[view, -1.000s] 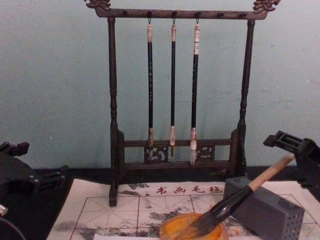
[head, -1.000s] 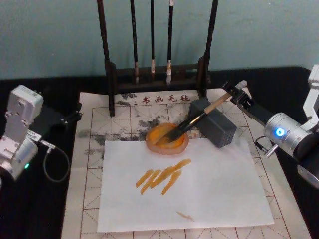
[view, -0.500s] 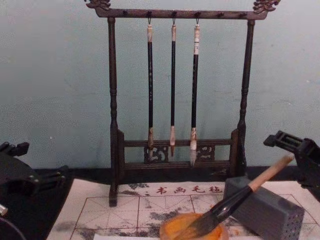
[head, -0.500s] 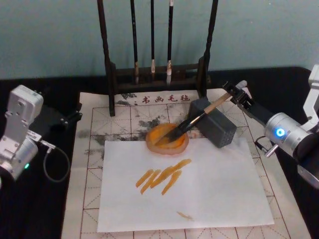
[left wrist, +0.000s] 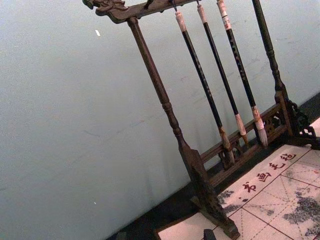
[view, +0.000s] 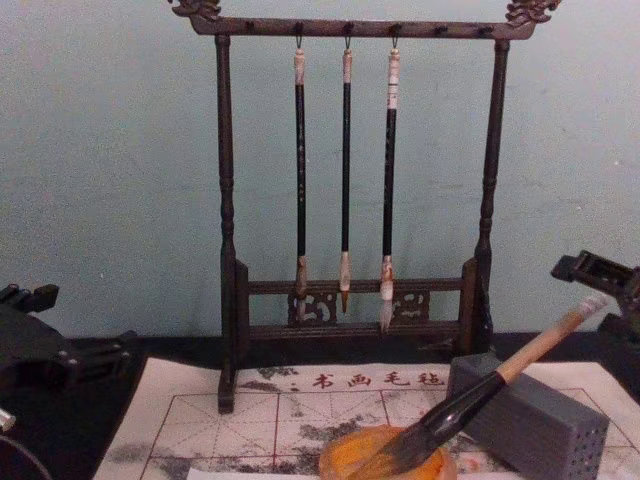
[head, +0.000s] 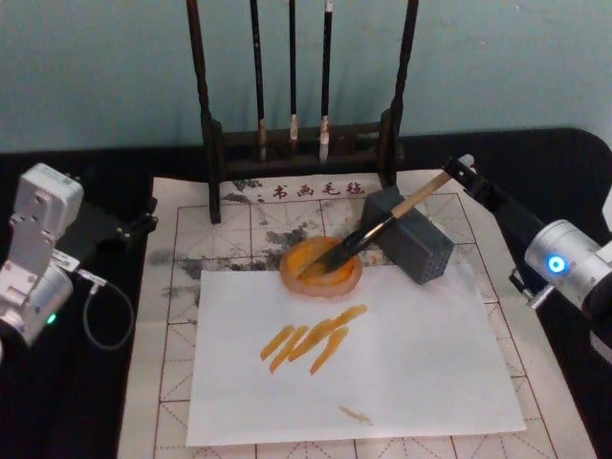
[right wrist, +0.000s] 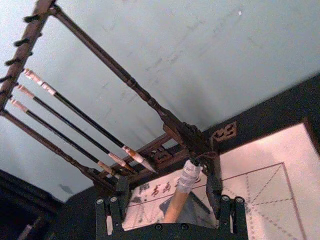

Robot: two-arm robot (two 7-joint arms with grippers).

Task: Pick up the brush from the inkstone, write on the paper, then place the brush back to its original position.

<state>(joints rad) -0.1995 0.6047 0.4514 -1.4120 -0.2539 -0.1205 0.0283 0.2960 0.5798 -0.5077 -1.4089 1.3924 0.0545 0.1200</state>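
The brush (head: 382, 226) lies with its dark bristles in the round orange inkstone (head: 290, 269) and its pale handle leaning on a grey block (head: 424, 246). My right gripper (head: 466, 171) stands open just behind the handle's white end cap, which still shows between its spread fingers in the right wrist view (right wrist: 186, 176). The chest view shows the brush (view: 470, 400) slanting up toward that gripper (view: 603, 270). The paper (head: 172, 287), cream with a red grid, lies flat under everything. My left gripper (head: 134, 226) is parked off the paper's left edge.
A white sheet (head: 411, 354) with orange strokes (head: 311, 339) covers the middle of the grid paper. A dark wooden rack (head: 210, 143) with three thin hanging brushes (head: 292, 96) stands at the back. Black table surface lies on both sides.
My right gripper has drawn back to the right and away from the brush handle. The brush stays put on the inkstone and block. The left arm has not moved.
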